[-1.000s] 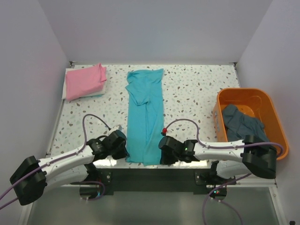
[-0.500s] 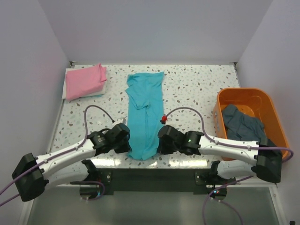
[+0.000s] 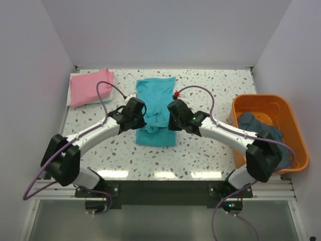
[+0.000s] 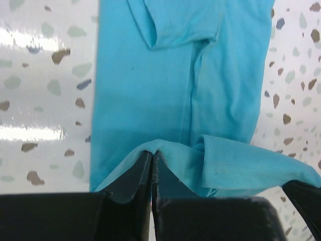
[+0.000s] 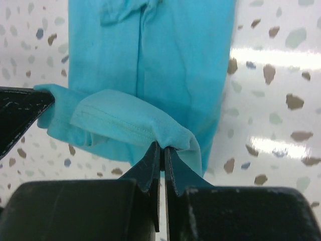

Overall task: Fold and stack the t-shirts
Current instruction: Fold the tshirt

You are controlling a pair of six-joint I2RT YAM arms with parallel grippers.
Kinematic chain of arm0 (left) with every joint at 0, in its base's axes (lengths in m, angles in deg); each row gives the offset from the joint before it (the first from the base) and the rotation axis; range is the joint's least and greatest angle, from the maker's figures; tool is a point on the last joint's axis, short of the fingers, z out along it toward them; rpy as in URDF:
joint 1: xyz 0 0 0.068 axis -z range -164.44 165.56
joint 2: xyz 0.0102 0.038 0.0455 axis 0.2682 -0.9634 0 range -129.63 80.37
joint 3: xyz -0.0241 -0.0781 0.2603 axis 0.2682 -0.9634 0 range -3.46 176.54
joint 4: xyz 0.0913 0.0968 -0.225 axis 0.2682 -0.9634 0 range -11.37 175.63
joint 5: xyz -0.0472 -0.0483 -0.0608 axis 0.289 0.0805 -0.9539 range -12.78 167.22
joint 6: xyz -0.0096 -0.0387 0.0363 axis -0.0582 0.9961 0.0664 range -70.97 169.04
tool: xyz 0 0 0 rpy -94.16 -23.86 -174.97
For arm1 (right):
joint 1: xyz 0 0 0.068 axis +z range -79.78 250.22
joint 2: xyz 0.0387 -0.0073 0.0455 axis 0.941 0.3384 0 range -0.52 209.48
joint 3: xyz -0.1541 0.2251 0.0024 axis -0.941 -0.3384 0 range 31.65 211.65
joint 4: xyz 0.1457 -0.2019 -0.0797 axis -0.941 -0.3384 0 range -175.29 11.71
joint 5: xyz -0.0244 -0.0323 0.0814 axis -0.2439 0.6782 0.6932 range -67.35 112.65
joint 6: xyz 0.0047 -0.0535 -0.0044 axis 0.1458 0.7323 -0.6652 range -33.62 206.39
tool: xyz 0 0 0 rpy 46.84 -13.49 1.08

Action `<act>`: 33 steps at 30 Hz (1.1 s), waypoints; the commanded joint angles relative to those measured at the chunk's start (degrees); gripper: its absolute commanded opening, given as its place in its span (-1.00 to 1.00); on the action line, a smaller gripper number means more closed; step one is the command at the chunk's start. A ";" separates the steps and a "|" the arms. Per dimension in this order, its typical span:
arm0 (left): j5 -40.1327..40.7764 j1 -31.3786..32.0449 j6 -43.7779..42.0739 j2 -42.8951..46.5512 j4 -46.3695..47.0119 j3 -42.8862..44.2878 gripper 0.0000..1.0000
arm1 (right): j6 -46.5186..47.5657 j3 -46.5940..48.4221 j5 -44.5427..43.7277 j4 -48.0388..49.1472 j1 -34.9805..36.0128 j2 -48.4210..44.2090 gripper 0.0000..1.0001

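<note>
While outstretched, jaws on turquoise t-shirt (image 3: 155, 93)

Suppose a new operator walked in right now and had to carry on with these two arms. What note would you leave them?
Left gripper: jaws shut on the near hem of the turquoise t-shirt.
Right gripper: jaws shut on the same hem.
The hem is held raised over the shirt's middle. The shirt lies as a narrow strip on the table.
Pink t-shirt: folded, far left corner.
Dark grey-blue t-shirt: crumpled in the orange tub.
Left to do: lay the hem down to finish this fold, stack it with the pink one, then fold the grey-blue one.
</note>
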 commanded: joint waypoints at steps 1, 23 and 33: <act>1.45 -3.11 -4.52 -5.03 5.02 5.21 -1.00 | 5.37 5.89 1.19 4.07 -3.53 4.43 -1.00; -3.81 -12.08 -8.74 -16.75 8.27 14.01 0.84 | 10.91 21.64 10.79 1.97 -13.47 22.55 0.41; -11.28 -11.99 -7.33 -1.29 10.56 -2.85 1.00 | 7.14 0.47 19.05 9.87 -11.98 7.79 0.97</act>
